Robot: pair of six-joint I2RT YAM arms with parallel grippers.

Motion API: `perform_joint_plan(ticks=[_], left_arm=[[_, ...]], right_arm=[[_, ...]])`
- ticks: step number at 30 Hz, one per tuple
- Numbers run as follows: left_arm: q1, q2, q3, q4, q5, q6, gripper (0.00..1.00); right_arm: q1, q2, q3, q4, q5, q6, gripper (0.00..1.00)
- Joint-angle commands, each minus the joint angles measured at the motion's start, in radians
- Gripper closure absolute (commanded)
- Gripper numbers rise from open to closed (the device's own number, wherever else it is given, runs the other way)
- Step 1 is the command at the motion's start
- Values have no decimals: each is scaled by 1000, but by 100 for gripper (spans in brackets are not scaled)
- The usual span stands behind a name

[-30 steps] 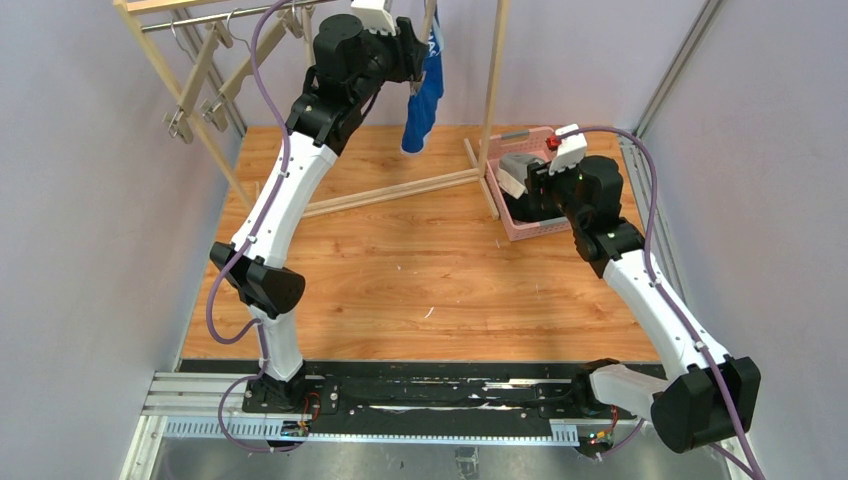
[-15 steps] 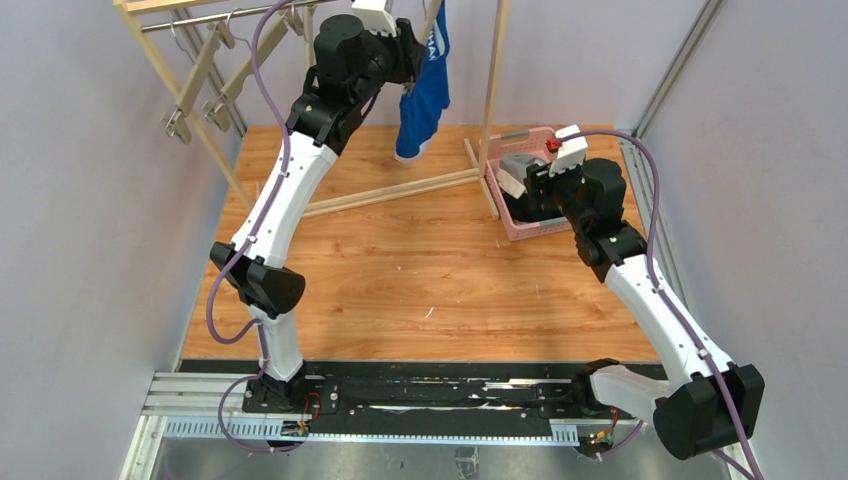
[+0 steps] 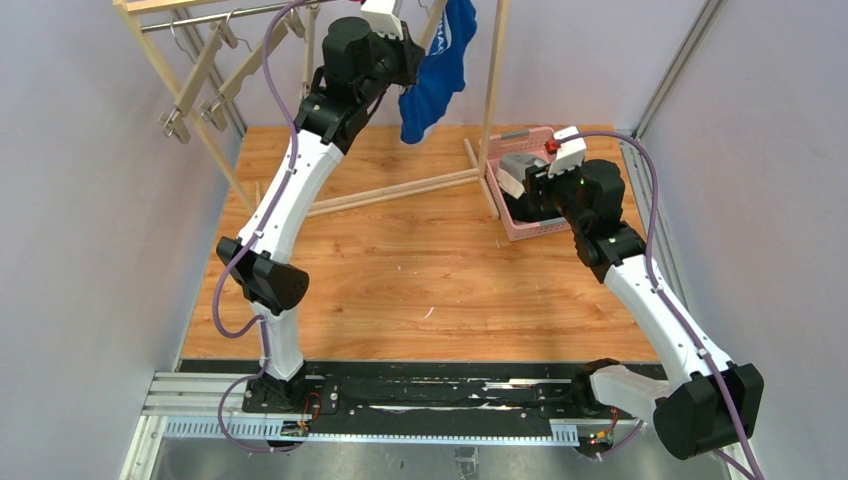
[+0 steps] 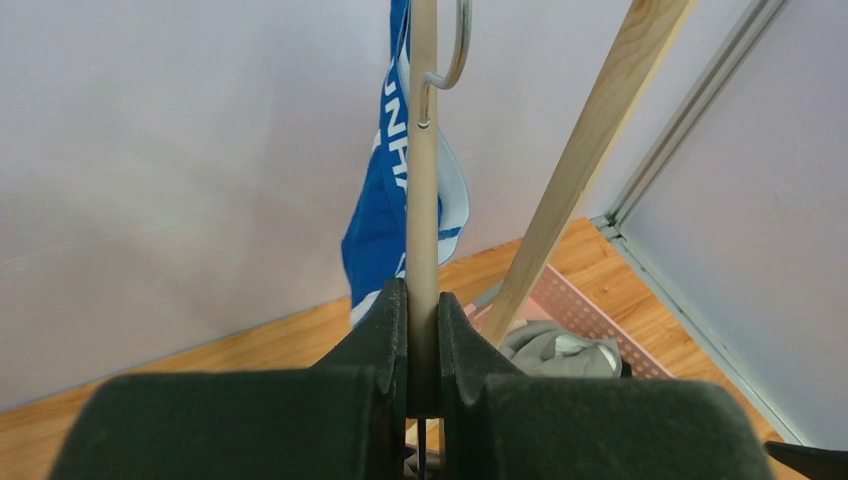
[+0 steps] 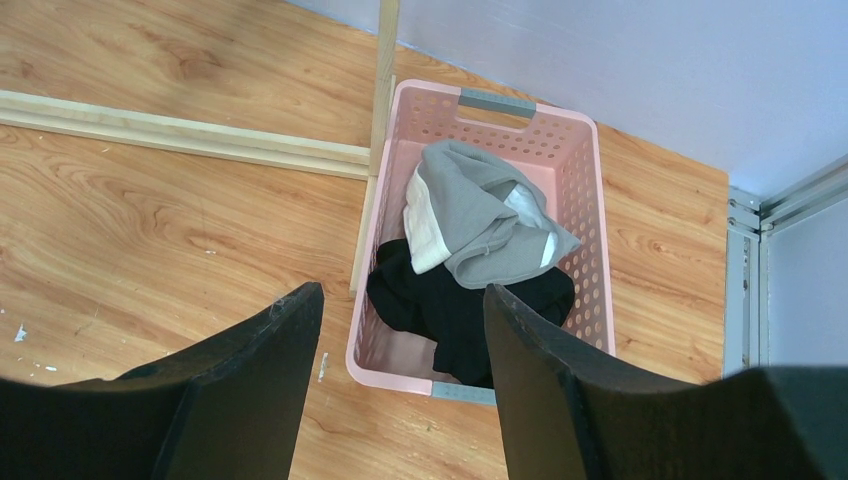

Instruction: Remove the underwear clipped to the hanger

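Note:
The bright blue underwear with white lettering hangs from a wooden hanger high at the back; it also shows in the left wrist view. My left gripper is shut on the hanger's wooden bar, with the blue cloth just beyond it. My left gripper sits right beside the cloth in the top view. The grey underwear and the black underwear lie in the pink basket. My right gripper is open and empty above the basket's near end.
A wooden rack with a metal rail stands at the back; two bare clip hangers hang at its left. Its floor bar runs across the wooden table to the basket. Grey walls close in on both sides.
My left gripper has closed on the hanger; the blue underwear still hangs about where it did. The right arm has barely moved.

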State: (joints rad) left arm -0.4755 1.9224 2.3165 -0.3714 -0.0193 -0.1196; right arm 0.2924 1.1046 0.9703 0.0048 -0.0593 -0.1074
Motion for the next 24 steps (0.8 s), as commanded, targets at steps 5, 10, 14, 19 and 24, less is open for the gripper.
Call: perform_joint_plan(ticks=[5,10,14,19,24], left_arm=[[-5,-52,-36,96,-13,13,100],[-5,-83,-48,125,-28,27,100],[-6,-116,-85,156,-45,40,100],[-7,-155,-123,171,-76,69,100],[-6,-196,-174,195,-86,86,100]], right_arm=[[16,0,-15,36,-5,-9,38],[16,-1,-14,34,-4,-11,38],[17,7,-15,34,-12,-8,38],[24,9,-18,31,-11,-8,38],[28,6,-17,28,-9,-8,38]])
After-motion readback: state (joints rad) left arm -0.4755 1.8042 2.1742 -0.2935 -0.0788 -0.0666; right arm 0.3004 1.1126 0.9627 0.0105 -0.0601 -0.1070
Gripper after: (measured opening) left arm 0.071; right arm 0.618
